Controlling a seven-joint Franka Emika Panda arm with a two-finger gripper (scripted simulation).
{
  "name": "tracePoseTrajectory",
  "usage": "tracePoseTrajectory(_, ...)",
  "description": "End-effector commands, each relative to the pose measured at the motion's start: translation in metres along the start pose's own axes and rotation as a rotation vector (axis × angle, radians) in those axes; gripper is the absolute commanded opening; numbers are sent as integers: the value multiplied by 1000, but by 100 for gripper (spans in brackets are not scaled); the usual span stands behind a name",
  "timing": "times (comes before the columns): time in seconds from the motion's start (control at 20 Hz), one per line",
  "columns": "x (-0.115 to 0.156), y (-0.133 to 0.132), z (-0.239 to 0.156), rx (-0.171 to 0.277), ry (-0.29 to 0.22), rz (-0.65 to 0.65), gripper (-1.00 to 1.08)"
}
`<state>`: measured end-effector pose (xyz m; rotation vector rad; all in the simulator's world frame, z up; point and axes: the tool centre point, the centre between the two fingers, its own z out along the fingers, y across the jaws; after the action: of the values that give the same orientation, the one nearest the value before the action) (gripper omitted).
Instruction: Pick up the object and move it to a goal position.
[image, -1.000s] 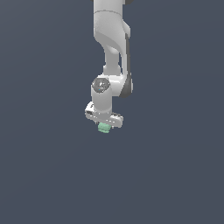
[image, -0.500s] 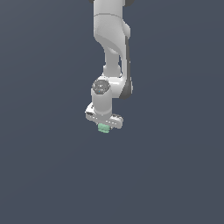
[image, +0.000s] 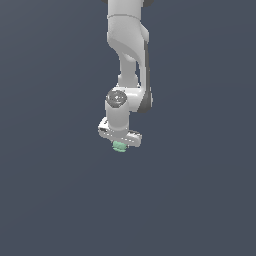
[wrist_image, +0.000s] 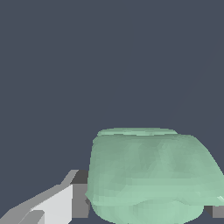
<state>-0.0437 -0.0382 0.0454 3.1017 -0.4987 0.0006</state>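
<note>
The object is a small mint-green lumpy block, peeking out just under the white gripper bar in the exterior view. My gripper points down and is shut on it. In the wrist view the object fills the near part of the picture, pressed between a grey-and-white finger on one side and a sliver of the other finger on the other. No goal marker shows in either view.
The white arm comes down from the top of the exterior view. Behind and below it there is only a plain dark grey-blue ground, with no other object or edge to be seen.
The gripper and the object have shifted very slightly; the hold on the block is the same.
</note>
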Motion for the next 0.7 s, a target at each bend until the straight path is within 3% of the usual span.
tracePoseTrajectory(0.0,1,-8,-5,0,1,-1,-100)
tracePoseTrajectory(0.3,6,-43,-30,0,1,-1,-100)
tracePoseTrajectory(0.65,15,-103,-72,-1,1,-1,-100)
